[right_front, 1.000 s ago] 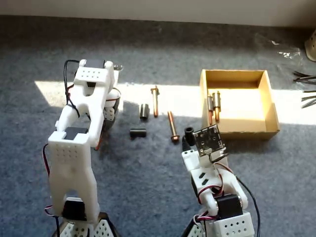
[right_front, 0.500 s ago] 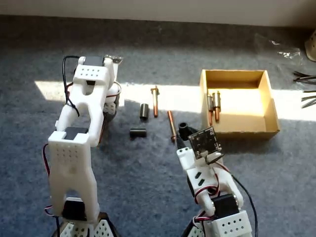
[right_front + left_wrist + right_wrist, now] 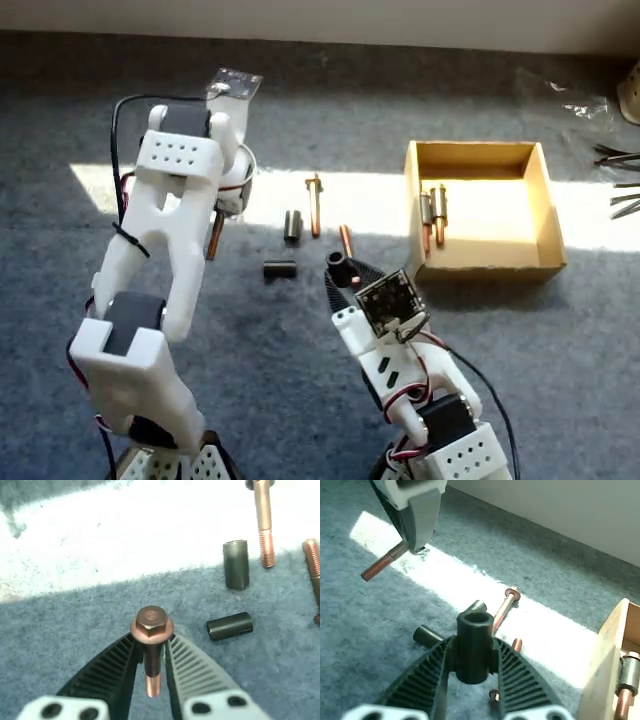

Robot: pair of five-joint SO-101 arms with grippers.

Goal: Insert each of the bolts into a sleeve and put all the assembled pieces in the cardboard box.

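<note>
the left gripper (image 3: 151,647) is clamped on a copper bolt (image 3: 152,626); the right gripper (image 3: 474,652), nearer, clamps a black sleeve (image 3: 475,632).

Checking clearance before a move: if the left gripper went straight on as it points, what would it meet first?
Probably bare carpet; the left gripper, holding a bolt, aims beside the nearest sleeve.

Surface: grey carpet (image 3: 300,390), a sunlit band across it.
Sleeves: I see far sleeve (image 3: 292,225) and near sleeve (image 3: 280,269), lying loose.
Bolts: long bolt (image 3: 314,205), second bolt (image 3: 346,239), just beside them.
Box: cardboard box (image 3: 472,148), toward my right arm's side.
</note>
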